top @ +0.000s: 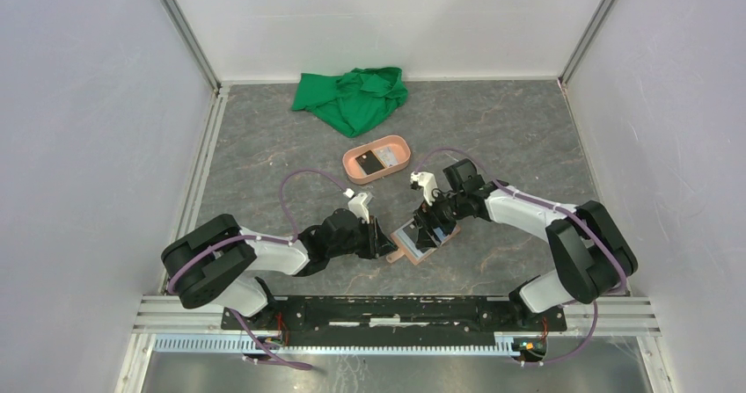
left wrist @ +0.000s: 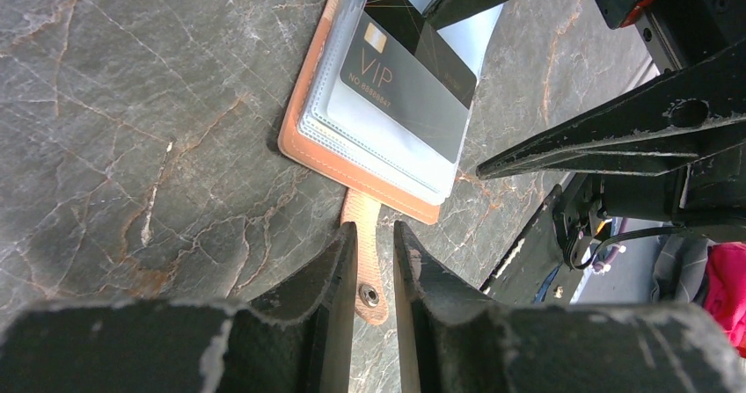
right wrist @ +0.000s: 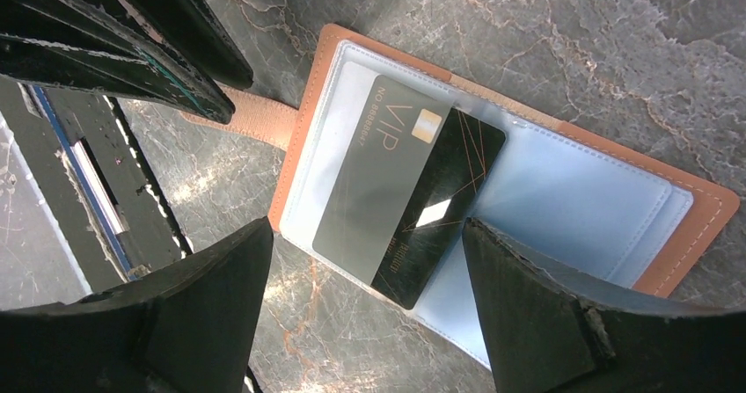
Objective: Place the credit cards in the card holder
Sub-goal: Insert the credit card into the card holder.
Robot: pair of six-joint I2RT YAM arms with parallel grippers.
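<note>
The card holder (right wrist: 572, 182) is laid open and flat on the grey table (top: 528, 138), near the front edge, between the two claws. Its brown cover is turned down and its clear pockets are turned up. A black card (right wrist: 396, 182) with gold lines and the word VIP is seen on the holder. It is lying a bit crooked. One part of it is tucked under a clear pocket and looks grey there, and the other part is sticking out and looks black. The short brown tab (left wrist: 362, 217) of the holder is stretched out toward the left claw (left wrist: 374, 228). The left claw is slightly open over this tab, with its fingers a little apart, close to the small metal snap. The right claw (right wrist: 365, 235) is held just above the holder and is released, with its fingers spread wide. One finger is seen on each side of the black card, and the card is not touched by either of them. Farther back on the table a pink tray (top: 352, 166) is placed, and another dark card (top: 380, 159) is kept inside it. A green cloth (top: 352, 98) is bunched up behind the tray, near the back wall.
</note>
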